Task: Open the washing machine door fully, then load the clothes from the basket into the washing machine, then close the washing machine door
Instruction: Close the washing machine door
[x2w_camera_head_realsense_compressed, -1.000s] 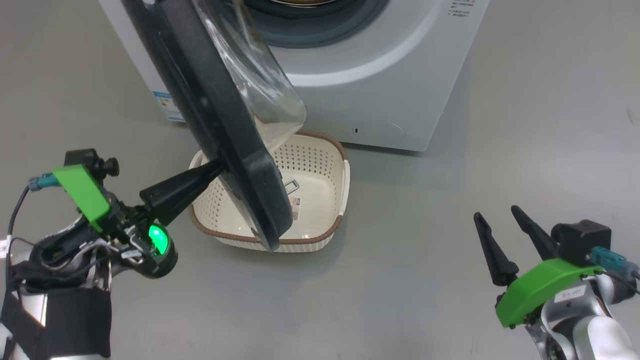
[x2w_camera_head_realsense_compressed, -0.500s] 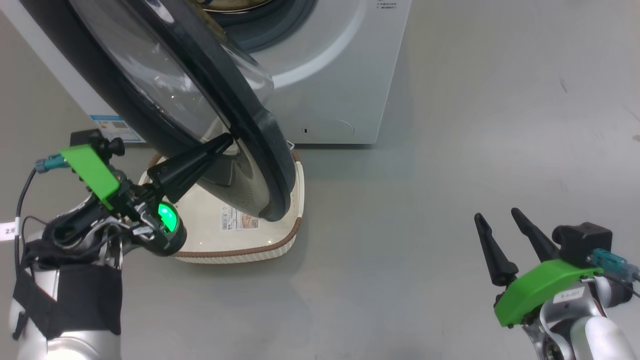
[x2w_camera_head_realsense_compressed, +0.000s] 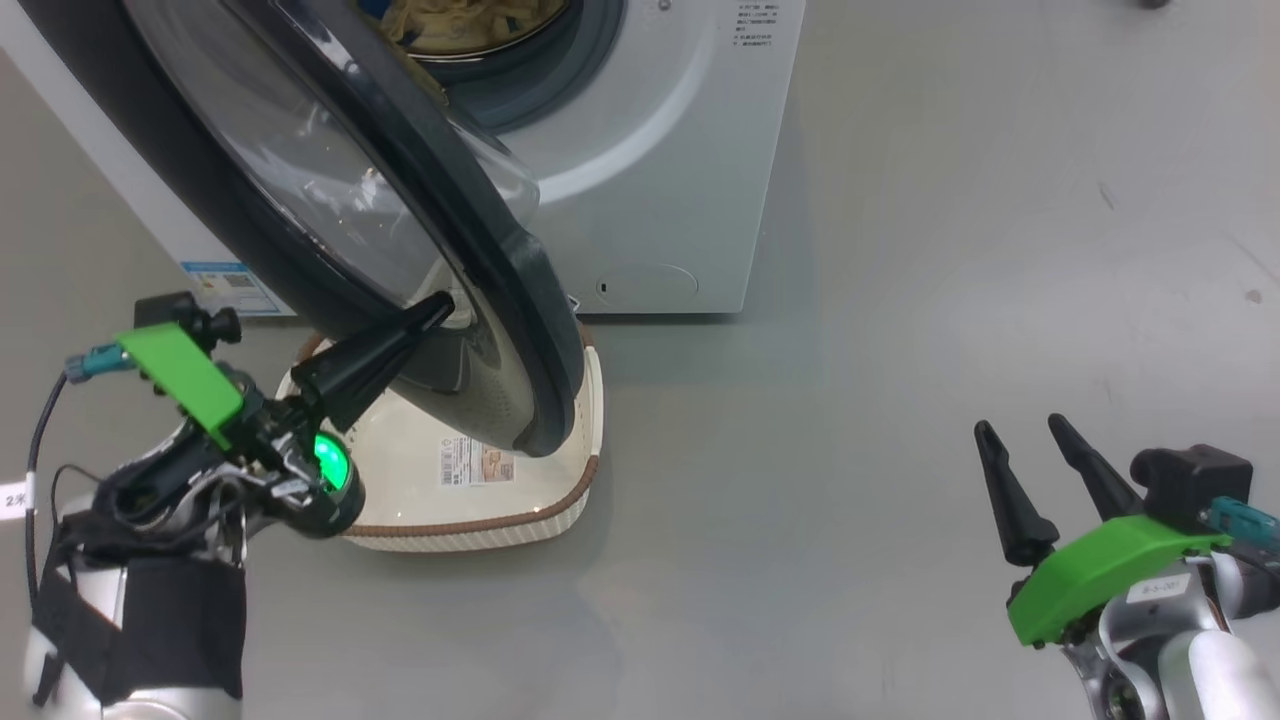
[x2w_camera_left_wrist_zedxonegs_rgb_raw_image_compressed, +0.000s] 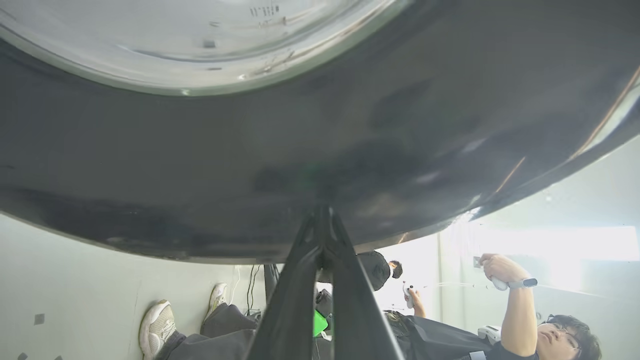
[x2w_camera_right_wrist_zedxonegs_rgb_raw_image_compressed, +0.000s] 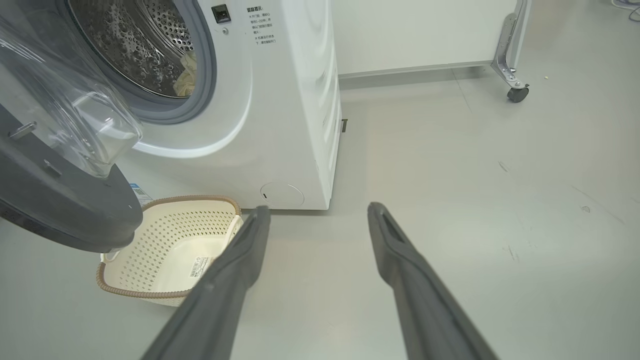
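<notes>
left gripper (x2w_camera_head_realsense_compressed: 436, 306), at the lower left of the head view, has its two long dark fingers pressed together into one point, holding nothing. in the left wrist view that point (x2w_camera_left_wrist_zedxonegs_rgb_raw_image_compressed: 323, 214) meets the glossy black rim of the large round washing machine door (x2w_camera_left_wrist_zedxonegs_rgb_raw_image_compressed: 320, 130), just below its clear glass bowl. under the rim in that view are a person's pale shoe (x2w_camera_left_wrist_zedxonegs_rgb_raw_image_compressed: 155, 327) and a raised hand (x2w_camera_left_wrist_zedxonegs_rgb_raw_image_compressed: 495, 266) with a wristwatch.

in the head view the washing machine door (x2w_camera_head_realsense_compressed: 330, 200) stands partly open, swung out from the machine and leaning across the upper left, its lower edge hanging over the small cream-white perforated plastic basket (x2w_camera_head_realsense_compressed: 470, 526) with the brown woven-look rim. the basket sits on the grey floor (x2w_camera_head_realsense_compressed: 850, 450) just in front of the machine, and a label sticker (x2w_camera_head_realsense_compressed: 474, 465) shows on its bare bottom. a blue label sticker (x2w_camera_head_realsense_compressed: 224, 284) shows at the machine's lower left corner.

the big white front-loading washing machine (x2w_camera_head_realsense_compressed: 660, 150) fills the top centre. pale cream-yellow clothes (x2w_camera_head_realsense_compressed: 470, 20) lie inside its drum, behind the grey gasket; the right wrist view shows a fold of them (x2w_camera_right_wrist_zedxonegs_rgb_raw_image_compressed: 187, 75) against the perforated steel.

right gripper (x2w_camera_head_realsense_compressed: 1022, 426) hovers over bare floor at the lower right, well apart from machine and basket, its fingers spread wide and empty. from its own wrist view (x2w_camera_right_wrist_zedxonegs_rgb_raw_image_compressed: 318, 208) they point toward the machine's lower front corner (x2w_camera_right_wrist_zedxonegs_rgb_raw_image_compressed: 300, 190), with the basket (x2w_camera_right_wrist_zedxonegs_rgb_raw_image_compressed: 165, 235) to their left.
</notes>
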